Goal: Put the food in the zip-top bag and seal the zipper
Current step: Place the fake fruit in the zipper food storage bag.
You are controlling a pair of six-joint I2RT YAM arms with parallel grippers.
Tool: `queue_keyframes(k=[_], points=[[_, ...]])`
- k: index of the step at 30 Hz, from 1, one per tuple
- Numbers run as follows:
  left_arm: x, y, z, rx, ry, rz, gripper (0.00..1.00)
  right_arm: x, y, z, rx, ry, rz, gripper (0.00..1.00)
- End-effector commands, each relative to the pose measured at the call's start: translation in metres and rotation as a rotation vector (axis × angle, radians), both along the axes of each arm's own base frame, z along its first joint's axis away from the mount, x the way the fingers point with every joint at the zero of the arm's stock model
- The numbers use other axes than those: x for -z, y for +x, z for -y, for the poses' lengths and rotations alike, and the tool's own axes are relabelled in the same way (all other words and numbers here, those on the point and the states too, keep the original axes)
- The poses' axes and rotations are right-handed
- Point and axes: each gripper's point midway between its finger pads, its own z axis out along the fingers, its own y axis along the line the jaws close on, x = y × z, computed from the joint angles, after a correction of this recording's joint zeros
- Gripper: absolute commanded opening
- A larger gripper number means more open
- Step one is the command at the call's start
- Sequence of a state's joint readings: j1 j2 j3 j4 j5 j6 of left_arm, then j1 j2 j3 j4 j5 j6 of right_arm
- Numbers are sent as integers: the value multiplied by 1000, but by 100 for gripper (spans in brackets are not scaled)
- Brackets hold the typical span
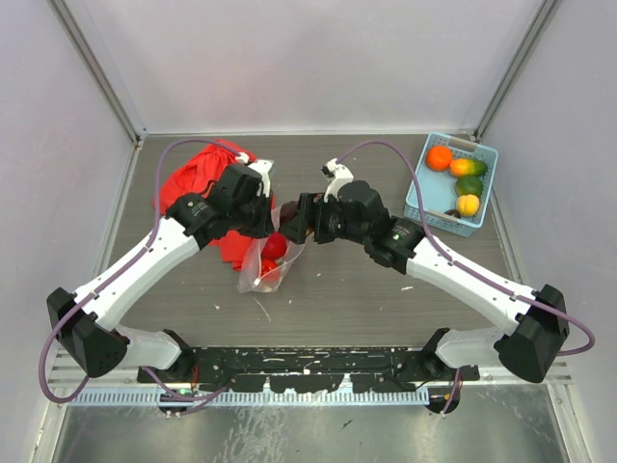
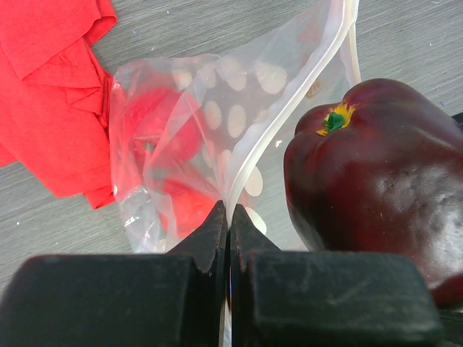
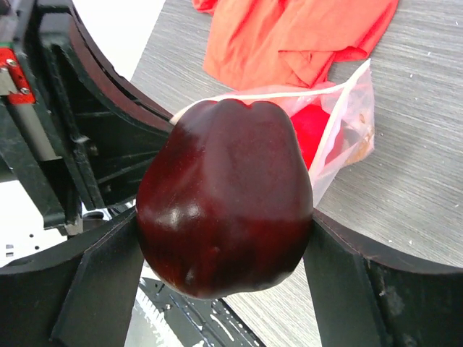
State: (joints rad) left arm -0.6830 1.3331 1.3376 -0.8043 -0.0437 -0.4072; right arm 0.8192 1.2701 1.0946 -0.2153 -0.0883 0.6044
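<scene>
A robotics lab test cell: plain white panel walls (image 1: 318, 58) on metal framing (image 1: 96, 68) box in a grey tabletop (image 1: 366, 299).

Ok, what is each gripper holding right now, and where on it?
Left gripper pinches the zip-top bag at its zipper edge. Right gripper clamps the dark purple pepper across its sides.

Left gripper (image 2: 228, 217) pinched tight on the zip-top bag (image 2: 217, 108). Right gripper (image 3: 223, 225) clamps a dark purple pepper (image 3: 217, 159). Left arm (image 1: 135, 265) and right arm (image 1: 463, 275) extended, converging.

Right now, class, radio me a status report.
Left gripper shut on zip-top bag rim. Right gripper shut on dark purple pepper, at bag mouth. Red food inside. Nothing blocking.
</scene>
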Motion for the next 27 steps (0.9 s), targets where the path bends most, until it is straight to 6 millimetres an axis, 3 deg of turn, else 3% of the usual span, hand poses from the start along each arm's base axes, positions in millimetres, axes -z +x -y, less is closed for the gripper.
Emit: queue_keyframes(k=[1, 13, 22, 27], points=[[-12, 7, 5, -7, -43, 31, 0, 0, -1, 3, 18, -12, -10, 61], [-11, 8, 3, -18, -39, 27, 0, 15, -16, -7, -118, -79, -17, 62], [-10, 9, 2, -21, -38, 26, 0, 37, -5, 1, -59, -225, -44, 64], [-10, 8, 4, -14, -43, 22, 0, 25, -4, -10, -62, -165, -48, 69]])
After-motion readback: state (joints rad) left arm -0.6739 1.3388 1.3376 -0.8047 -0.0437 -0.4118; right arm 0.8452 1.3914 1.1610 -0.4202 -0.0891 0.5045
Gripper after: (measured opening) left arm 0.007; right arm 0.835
